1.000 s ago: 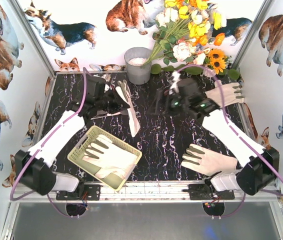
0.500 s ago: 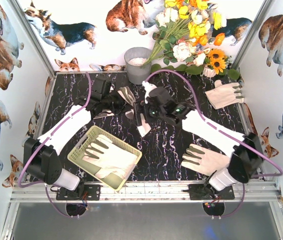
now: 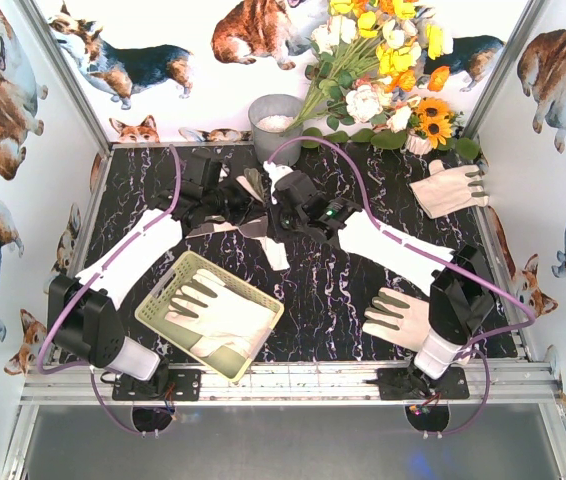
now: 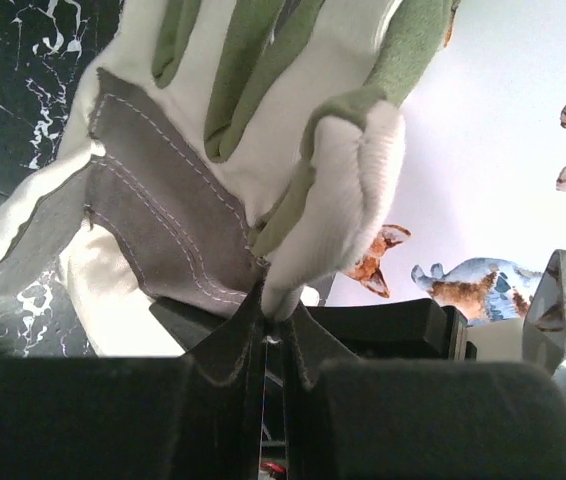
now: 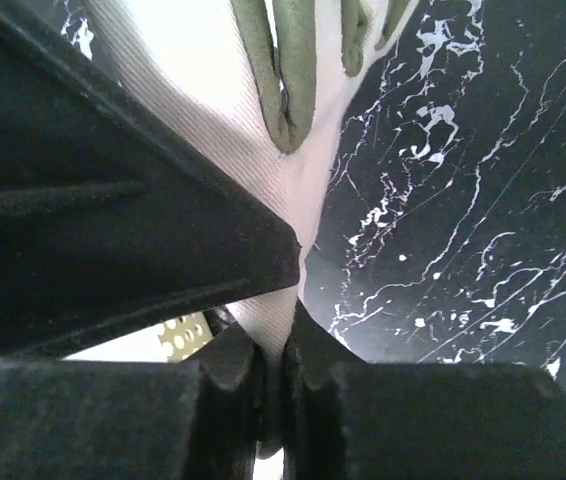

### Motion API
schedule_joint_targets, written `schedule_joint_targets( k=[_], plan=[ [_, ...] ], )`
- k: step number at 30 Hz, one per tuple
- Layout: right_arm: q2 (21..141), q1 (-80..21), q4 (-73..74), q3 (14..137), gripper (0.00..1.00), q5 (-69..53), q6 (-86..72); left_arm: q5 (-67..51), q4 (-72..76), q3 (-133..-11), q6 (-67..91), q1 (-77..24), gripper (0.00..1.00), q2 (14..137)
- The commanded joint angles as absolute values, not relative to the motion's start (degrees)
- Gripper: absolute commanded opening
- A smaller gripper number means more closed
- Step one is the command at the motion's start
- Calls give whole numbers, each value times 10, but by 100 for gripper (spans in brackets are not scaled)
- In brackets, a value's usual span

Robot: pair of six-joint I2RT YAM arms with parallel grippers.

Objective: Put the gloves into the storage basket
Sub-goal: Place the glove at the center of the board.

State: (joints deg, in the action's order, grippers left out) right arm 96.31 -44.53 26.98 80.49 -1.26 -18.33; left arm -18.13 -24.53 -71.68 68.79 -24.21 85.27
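Bench point(image 3: 363, 270): dark marbled top, with both arms reaching to its middle, towards the far edge.
Storage basket point(image 3: 163, 286): sits skewed by the near-left corner. It already has pale gloves point(image 3: 225, 318) lying flat inside.
Loose gloves: one lies palm up at the near-right corner point(image 3: 403, 318), partly under the right arm. Another lies by the far-right corner point(image 3: 450, 188). Both are well apart from the basket.
Held glove point(image 3: 273, 250) point(image 4: 193, 180) point(image 5: 213, 100): stretched between the two tools mid-bench, just beyond the basket's far corner. Its long axis runs roughly far to near, with the low end trailing towards the near edge.
Left gripper point(image 3: 231, 203) point(image 4: 268, 320): pinched tight on a fold of that glove beside the grey palm patch, with the fingers fanning away from it.
Right gripper point(image 3: 285, 212) point(image 5: 273, 345): jaws nearly together on white fabric of what looks like the same glove.
Deciding relation: the basket lies near-left of the held glove, on the left arm's side. The right arm is the one to carry it across once the left one lets go.
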Motion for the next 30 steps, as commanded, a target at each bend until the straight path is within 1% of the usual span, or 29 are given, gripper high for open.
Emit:
schedule_joint_targets(
  k=[1, 4, 5, 9, 10, 11, 15, 17, 20, 24, 26, 30],
  plan=[
    [943, -447, 274, 832, 0, 10, -209, -190, -248, -751, 667, -244, 0, 858],
    [923, -441, 274, 824, 0, 8, -245, -180, -272, -773, 632, -244, 32, 860],
    [919, -439, 279, 824, 0, 7, -254, -175, -280, -784, 617, -242, 40, 862],
    [907, -415, 303, 814, 0, 0, -296, -169, -293, -817, 566, -229, 65, 874],
    [902, -408, 303, 805, 0, -10, -308, -170, -292, -822, 555, -225, 70, 876],
    [896, -401, 298, 791, 0, -21, -319, -168, -295, -827, 545, -220, 74, 877],
    [862, -368, 268, 738, 0, -55, -349, -172, -288, -824, 517, -201, 79, 872],
    [843, -348, 260, 716, 0, -69, -358, -181, -292, -822, 489, -194, 81, 869],
    [808, -307, 222, 666, 0, -123, -388, -206, -288, -803, 451, -191, 80, 868],
    [765, -266, 135, 595, 0, -194, -431, -285, -243, -757, 439, -191, 78, 880],
    [753, -252, 105, 576, 0, -220, -448, -326, -213, -740, 446, -190, 78, 896],
    [745, -239, 61, 559, 0, -274, -470, -370, -191, -752, 426, -189, 77, 927]
  ],
)
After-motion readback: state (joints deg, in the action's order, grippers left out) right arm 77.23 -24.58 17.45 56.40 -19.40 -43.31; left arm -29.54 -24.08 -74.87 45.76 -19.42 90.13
